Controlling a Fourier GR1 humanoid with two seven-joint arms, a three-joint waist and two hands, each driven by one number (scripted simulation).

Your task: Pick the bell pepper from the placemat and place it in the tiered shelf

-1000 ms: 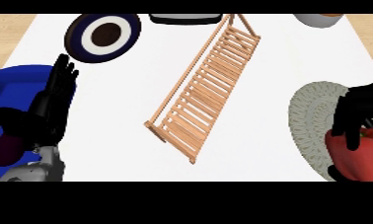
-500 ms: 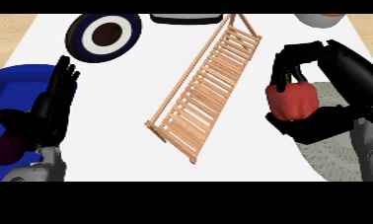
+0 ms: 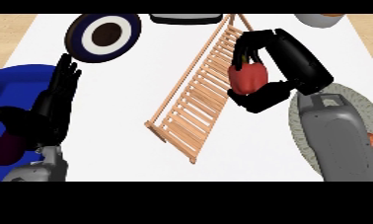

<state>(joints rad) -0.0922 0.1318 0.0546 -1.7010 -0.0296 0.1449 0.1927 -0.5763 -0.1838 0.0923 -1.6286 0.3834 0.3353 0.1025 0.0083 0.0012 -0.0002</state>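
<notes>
Across the white counter the slatted wooden tiered shelf lies on a slant, with the grey placemat at the right edge largely hidden by my right forearm. At the left edge my left hand rests with fingers straight and up, over a blue plate. My right hand curls round the red bell pepper, which sits off the placemat and over the shelf's right edge.
</notes>
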